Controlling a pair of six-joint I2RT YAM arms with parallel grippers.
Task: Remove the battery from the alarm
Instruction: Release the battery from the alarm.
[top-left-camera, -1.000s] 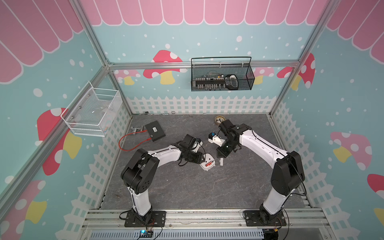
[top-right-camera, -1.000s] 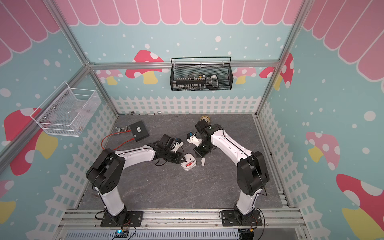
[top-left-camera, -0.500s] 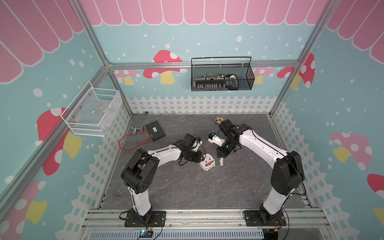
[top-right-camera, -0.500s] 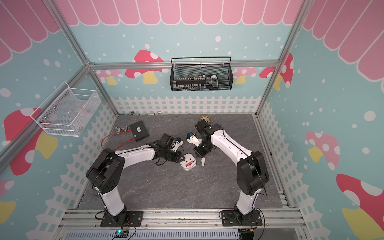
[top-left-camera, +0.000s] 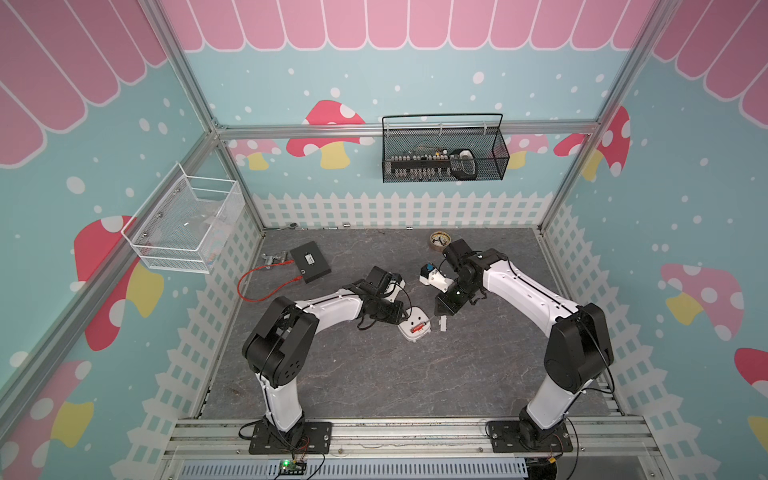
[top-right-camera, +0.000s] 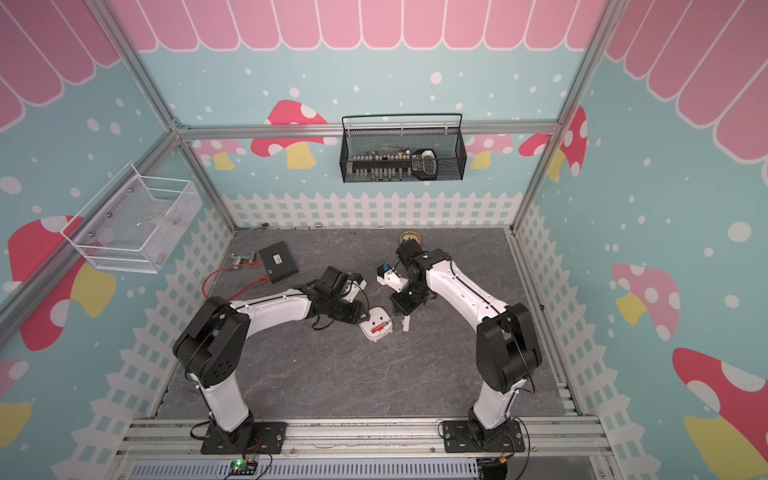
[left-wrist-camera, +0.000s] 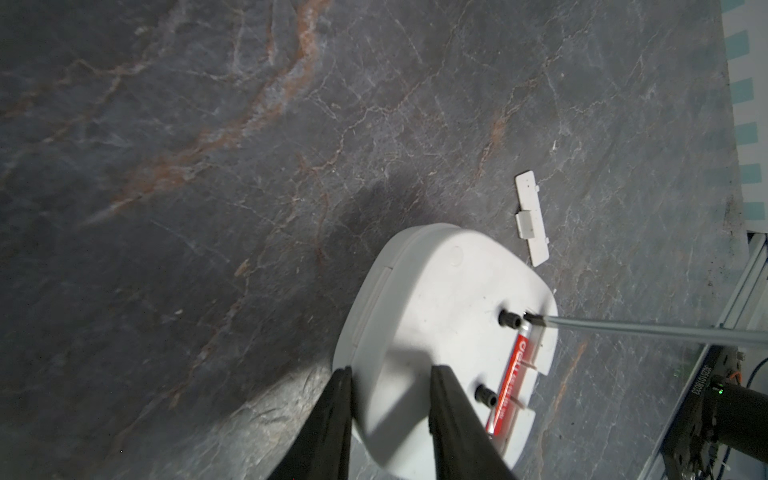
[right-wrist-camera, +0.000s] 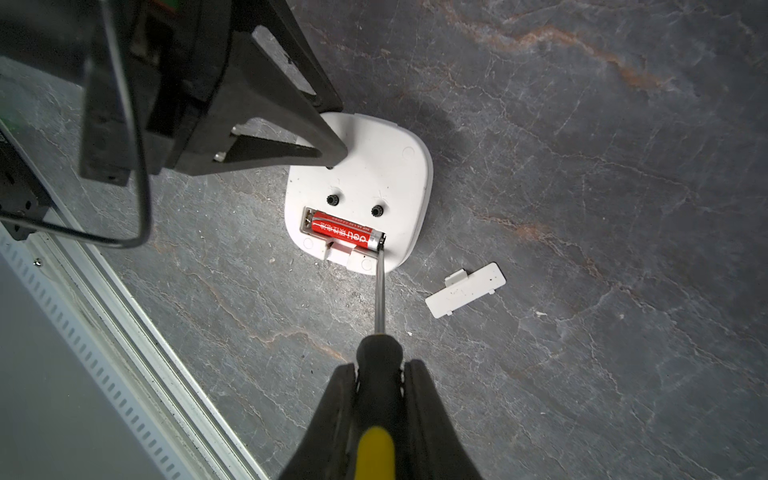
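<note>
On the grey worktop (top-left-camera: 374, 374) we see the left gripper (left-wrist-camera: 390, 370) set low, its jaws astride the left rim of the alarm (right-wrist-camera: 365, 178); we cannot tell whether they pinch it. The right gripper (right-wrist-camera: 380, 365) has its jaws clamped on a screwdriver (right-wrist-camera: 379, 349). The alarm lies face down mid-worktop, back open. A white cover (right-wrist-camera: 465, 289) lies just right of it, apart. The battery (right-wrist-camera: 343, 232) sits in the recess, the screwdriver tip touching its right end.

The alarm (top-right-camera: 375, 332) lies back-up, with the red battery (top-right-camera: 379, 328) in its recess. A white cover plate (top-right-camera: 406, 323) lies just to its right.
</note>
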